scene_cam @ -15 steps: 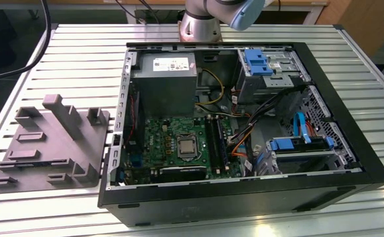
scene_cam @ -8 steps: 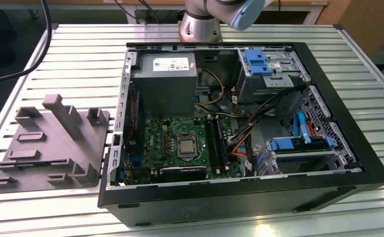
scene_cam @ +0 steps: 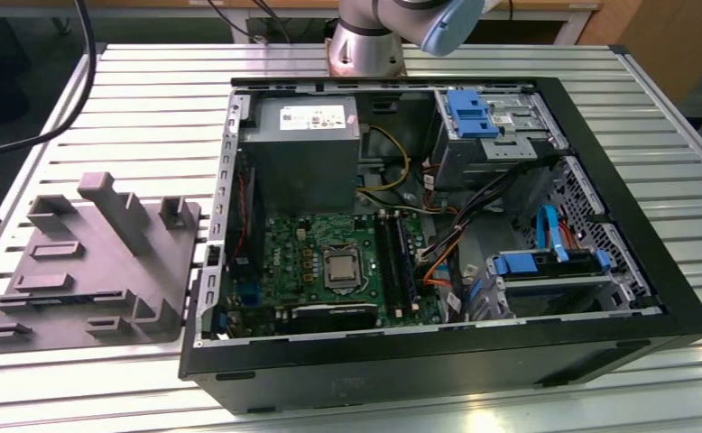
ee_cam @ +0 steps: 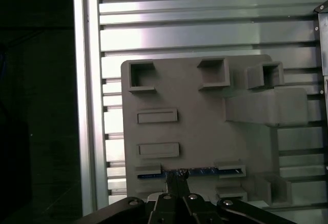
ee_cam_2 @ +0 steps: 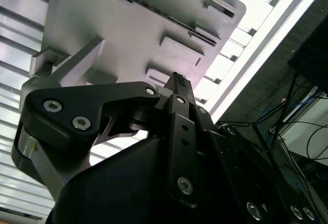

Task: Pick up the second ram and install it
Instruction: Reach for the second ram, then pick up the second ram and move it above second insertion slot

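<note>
Alt: in the first wrist view, nearest the cam, my gripper (ee_cam: 177, 177) has its two slim black fingers pressed together w/ nothing between them. Just past the tips lies the second ram (ee_cam: 205, 171), a thin dark strip w/ a bluish edge, seated lengthwise in a slot of the grey tray (ee_cam: 205, 126). The tips line up w/ the stick's length, off its middle; can't tell if they touch. The tray sits on the slatted metal table (ee_cam: 205, 29). Exterior view: the tray (scene_cam: 98, 262) is at the exterior view's left, beside the open PC case (scene_cam: 640, 298) w/ the green motherboard (scene_cam: 290, 244).
</note>
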Controlling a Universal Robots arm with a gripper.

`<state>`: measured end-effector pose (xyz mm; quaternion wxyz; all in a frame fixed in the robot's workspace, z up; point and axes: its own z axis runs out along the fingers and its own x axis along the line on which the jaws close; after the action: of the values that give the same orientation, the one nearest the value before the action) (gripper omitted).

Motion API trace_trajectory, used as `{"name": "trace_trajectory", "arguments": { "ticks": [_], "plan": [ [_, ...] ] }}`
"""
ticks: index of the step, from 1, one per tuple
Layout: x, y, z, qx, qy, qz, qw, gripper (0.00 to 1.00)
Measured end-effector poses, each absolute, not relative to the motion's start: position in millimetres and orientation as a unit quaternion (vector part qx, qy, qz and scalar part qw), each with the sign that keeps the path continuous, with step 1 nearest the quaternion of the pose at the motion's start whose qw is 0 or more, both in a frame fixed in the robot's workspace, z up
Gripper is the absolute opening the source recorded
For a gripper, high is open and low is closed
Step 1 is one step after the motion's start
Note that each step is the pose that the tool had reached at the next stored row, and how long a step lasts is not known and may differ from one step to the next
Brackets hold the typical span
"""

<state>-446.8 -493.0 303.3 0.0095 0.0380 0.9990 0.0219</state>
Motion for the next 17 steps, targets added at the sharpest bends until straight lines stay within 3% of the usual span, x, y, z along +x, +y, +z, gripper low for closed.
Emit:
{"name": "trace_trajectory", "arguments": {
  "ticks": [17],
  "plan": [
    [-446.3, -493.1, 301.6, 0.038, 0.999, 0.022, 0.009, 0.11]
  ]
}}
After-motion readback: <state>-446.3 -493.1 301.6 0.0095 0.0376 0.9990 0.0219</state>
